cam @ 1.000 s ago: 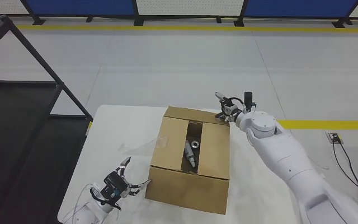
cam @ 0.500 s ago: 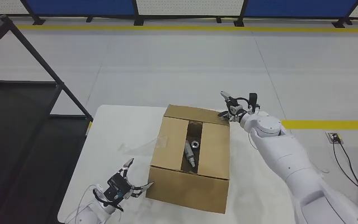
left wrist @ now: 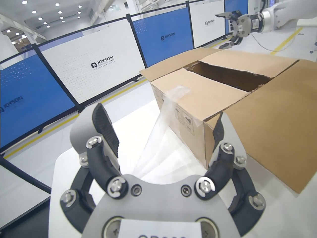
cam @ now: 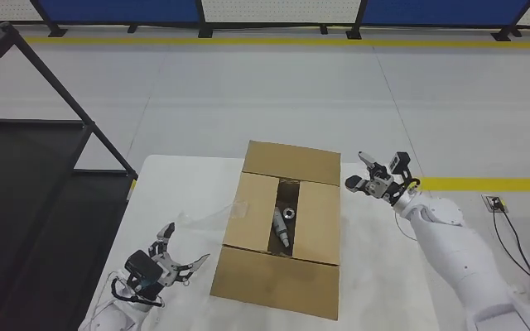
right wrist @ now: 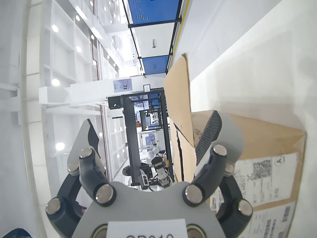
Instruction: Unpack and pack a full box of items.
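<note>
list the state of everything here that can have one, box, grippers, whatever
brown cardboard box: end flaps out, side flaps down with a gap
grey cylindrical item: lying inside the box
clear plastic strip: loose, hanging off box
left gripper: open, empty
right gripper: open, empty

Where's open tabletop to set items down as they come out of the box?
Widest bare patch: the table between the box and the table's left edge, toward the far corner. A narrower strip runs right of the box, by the right gripper. Crowded: near the left gripper, where clear film trails from the box.
</note>
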Robot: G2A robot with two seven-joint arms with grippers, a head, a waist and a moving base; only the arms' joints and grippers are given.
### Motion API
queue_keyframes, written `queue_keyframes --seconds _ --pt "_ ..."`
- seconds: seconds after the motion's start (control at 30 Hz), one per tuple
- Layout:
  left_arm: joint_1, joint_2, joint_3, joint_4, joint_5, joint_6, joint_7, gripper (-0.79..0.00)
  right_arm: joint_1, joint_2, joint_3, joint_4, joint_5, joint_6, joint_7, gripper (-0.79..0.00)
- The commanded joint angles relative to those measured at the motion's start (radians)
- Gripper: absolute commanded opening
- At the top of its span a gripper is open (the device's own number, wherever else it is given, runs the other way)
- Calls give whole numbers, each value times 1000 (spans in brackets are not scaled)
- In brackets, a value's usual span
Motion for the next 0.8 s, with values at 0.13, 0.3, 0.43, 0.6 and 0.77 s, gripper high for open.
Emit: queue_keyframes --seconds 0.13,0.3,0.43,0.6,0.77 --pt "9 3 -30 4 -35 10 -5 0 -44 19 12 -129 -67 69 -27 0" --pt "16 6 -51 13 -51 18 -2 0 -63 25 18 -224 -115 120 -51 0" --pt "22 8 -67 16 -67 21 -1 0 -66 25 21 -280 -150 152 -76 0" --pt "30 10 -81 17 -81 29 2 0 -67 23 43 -322 -157 147 -127 0" --pt "38 10 -108 29 -117 58 -11 0 -93 34 81 -407 -157 95 -71 0"
